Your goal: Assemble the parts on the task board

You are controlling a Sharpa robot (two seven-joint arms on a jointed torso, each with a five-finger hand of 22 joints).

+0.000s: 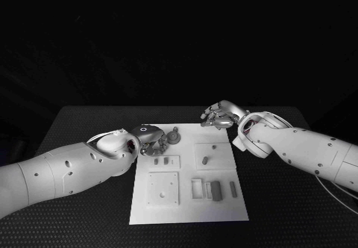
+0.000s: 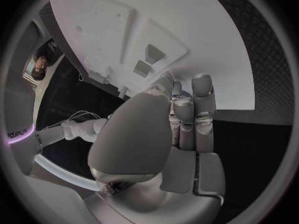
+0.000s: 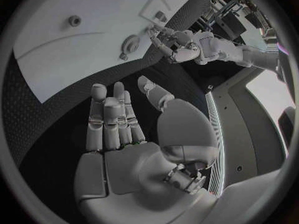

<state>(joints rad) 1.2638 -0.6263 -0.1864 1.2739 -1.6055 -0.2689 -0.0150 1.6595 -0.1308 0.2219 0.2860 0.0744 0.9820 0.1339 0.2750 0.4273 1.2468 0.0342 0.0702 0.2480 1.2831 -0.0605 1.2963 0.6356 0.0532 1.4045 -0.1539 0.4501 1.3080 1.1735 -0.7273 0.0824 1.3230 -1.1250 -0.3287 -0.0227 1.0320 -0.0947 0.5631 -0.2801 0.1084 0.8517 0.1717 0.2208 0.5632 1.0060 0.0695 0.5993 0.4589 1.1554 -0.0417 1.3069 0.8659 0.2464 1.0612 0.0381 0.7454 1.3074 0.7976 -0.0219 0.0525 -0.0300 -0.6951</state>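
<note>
White board [image 1: 190,206] lies mid-table [image 1: 89,119], grey parts [image 1: 216,190] resting on it. We see our left hand [image 1: 151,139] at its far-left edge, grip unclear; our right hand [image 1: 221,114] hovers beyond, fingers [image 3: 106,117] spread, empty.

The head camera looks steeply down from above the table's near edge, taking in the whole white board [image 1: 190,175] from some way off. Each wrist camera sits close behind its own hand, facing along the fingers toward the board [image 2: 206,45]. The right wrist camera also catches the left hand [image 3: 177,47] at about one o'clock, sharing the board [image 3: 69,45].
</note>
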